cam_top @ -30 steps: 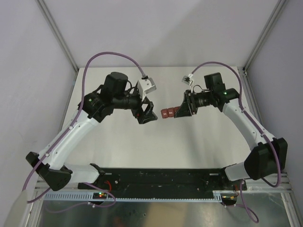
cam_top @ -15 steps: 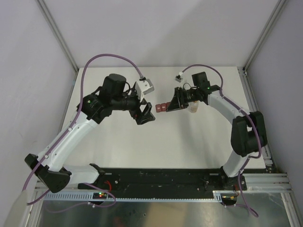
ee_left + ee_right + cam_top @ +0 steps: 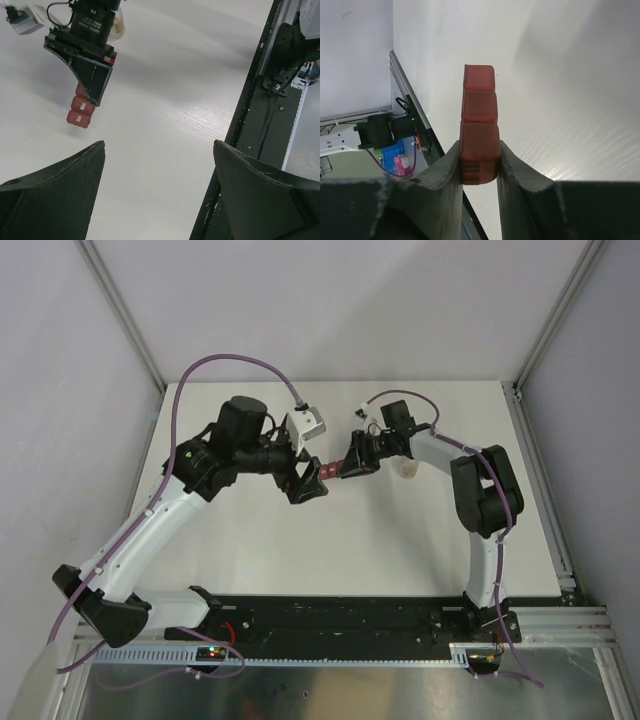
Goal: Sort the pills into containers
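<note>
White table (image 3: 400, 540): right gripper (image 3: 350, 466), clamped on the containers (image 3: 479, 107), has carried them across to the left gripper (image 3: 159, 145) (jaws wide apart); a handover looks likely.

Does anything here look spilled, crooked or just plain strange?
Nothing looks spilled. One oddity: the red pill box is off the table, pinched by one end in the right tool and sticking out toward the open left tool.

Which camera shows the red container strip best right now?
Right wrist: the red container strip fills the centre, one end clamped in the right gripper. Left wrist shows it smaller, partly behind that gripper; top external shows only a red sliver.
</note>
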Tool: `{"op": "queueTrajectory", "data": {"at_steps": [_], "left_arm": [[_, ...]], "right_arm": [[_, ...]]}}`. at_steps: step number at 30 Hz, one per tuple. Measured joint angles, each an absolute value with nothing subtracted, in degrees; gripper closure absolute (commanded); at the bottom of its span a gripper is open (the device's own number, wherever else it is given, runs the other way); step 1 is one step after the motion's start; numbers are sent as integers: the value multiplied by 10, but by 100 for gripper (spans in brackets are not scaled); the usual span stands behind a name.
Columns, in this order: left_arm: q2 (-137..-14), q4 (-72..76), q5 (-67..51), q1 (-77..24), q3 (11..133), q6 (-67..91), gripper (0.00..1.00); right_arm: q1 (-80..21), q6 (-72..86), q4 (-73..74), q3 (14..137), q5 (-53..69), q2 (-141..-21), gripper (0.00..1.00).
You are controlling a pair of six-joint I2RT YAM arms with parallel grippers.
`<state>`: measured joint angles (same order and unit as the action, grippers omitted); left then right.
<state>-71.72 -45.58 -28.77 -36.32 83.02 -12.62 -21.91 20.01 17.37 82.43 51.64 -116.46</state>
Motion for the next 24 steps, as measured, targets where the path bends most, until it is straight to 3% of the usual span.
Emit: {"op": "queueTrajectory", "data": {"at_steps": [24], "left_arm": [[-712, -449, -289, -363, 802, -125, 7]], "right_arm": [[-248, 240, 130, 800, 478, -1195, 98]]}}
